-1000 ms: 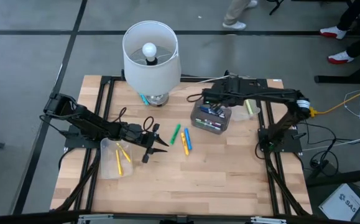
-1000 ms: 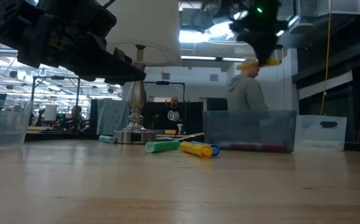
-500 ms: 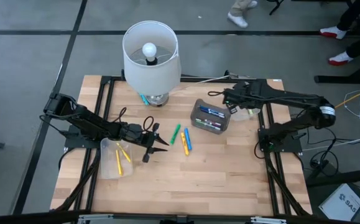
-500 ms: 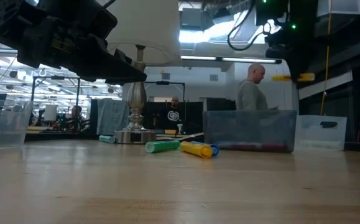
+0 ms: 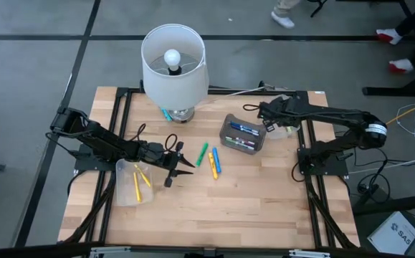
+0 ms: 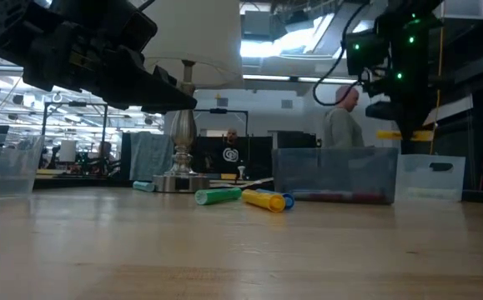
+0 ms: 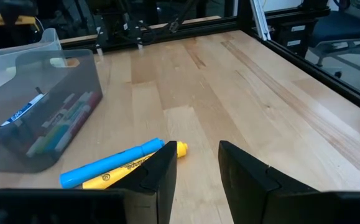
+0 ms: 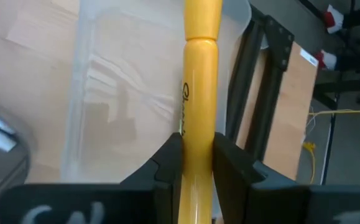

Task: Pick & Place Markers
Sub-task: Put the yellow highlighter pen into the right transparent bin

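- The right gripper [image 8: 192, 163] is clenching a yellow marker [image 8: 199, 93] between its two fingers, holding it in the air over a clear bin [image 5: 287, 126] at the far right of the table [image 5: 250, 208]
- In the low view that yellow marker [image 6: 405, 133] is lying level under the right arm, above the clear bin [image 6: 430, 177]
- The left gripper [image 7: 195, 165] is hanging above the middle of the table with its fingers parted and nothing between them
- A blue marker [image 7: 111, 163] and a second yellow marker [image 7: 133, 172] are lying side by side on the wood just ahead of the left gripper
- A green marker [image 5: 202, 153] is lying on the table just beside that pair, toward the lamp [image 5: 174, 63]
- A grey bin [image 5: 241, 135] near the table's middle is holding several more markers
- Another clear bin [image 5: 135, 181] at the left side is holding two yellow markers
- A person [image 6: 339, 118] is standing in the room behind the table
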